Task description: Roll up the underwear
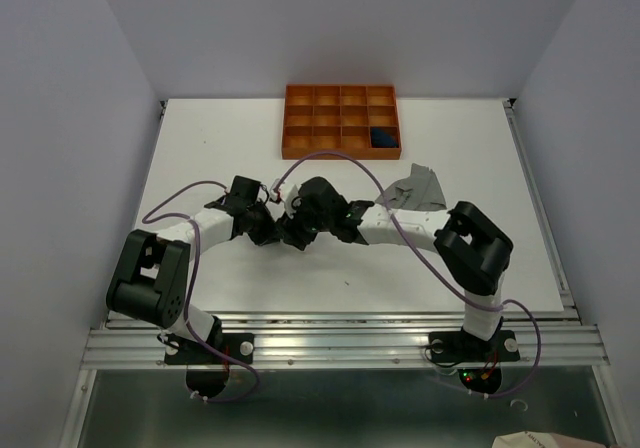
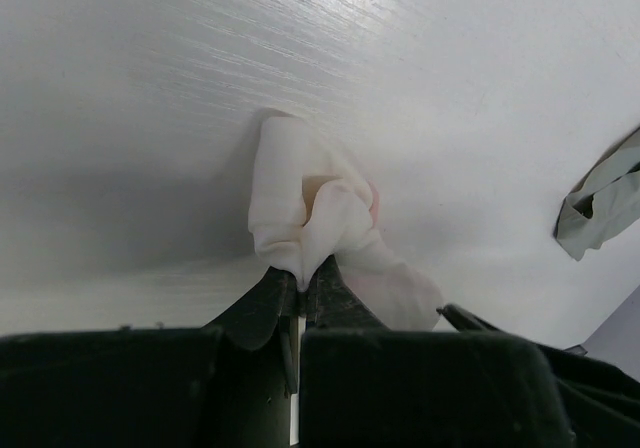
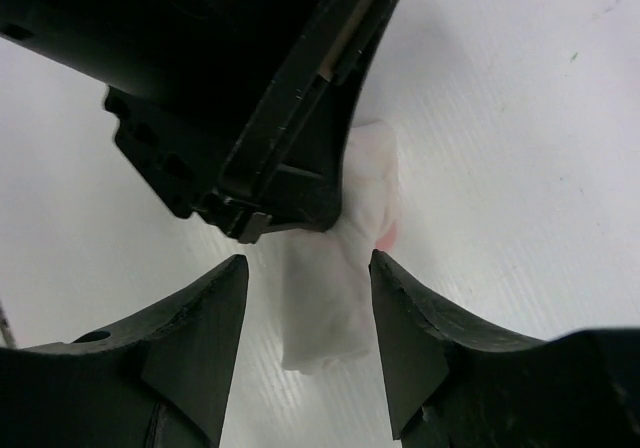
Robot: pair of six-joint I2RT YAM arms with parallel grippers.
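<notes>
The pale pink-white underwear [image 2: 310, 198] lies bunched into a loose roll on the white table. My left gripper [image 2: 302, 276] is shut on its near end. In the right wrist view the same roll [image 3: 335, 298] lies between the fingers of my right gripper [image 3: 308, 273], which is open and straddles it without pinching. In the top view both grippers, left [image 1: 274, 230] and right [image 1: 298, 231], meet at the table's middle and hide the roll. The grey underwear [image 1: 418, 188] lies crumpled at right and also shows in the left wrist view [image 2: 598, 203]. The navy underwear [image 1: 382, 136] sits in a tray compartment.
An orange compartment tray [image 1: 300, 152] stands at the back middle of the table. The left gripper's body [image 3: 240, 88] hangs just above the roll in the right wrist view. Grey walls close in both sides.
</notes>
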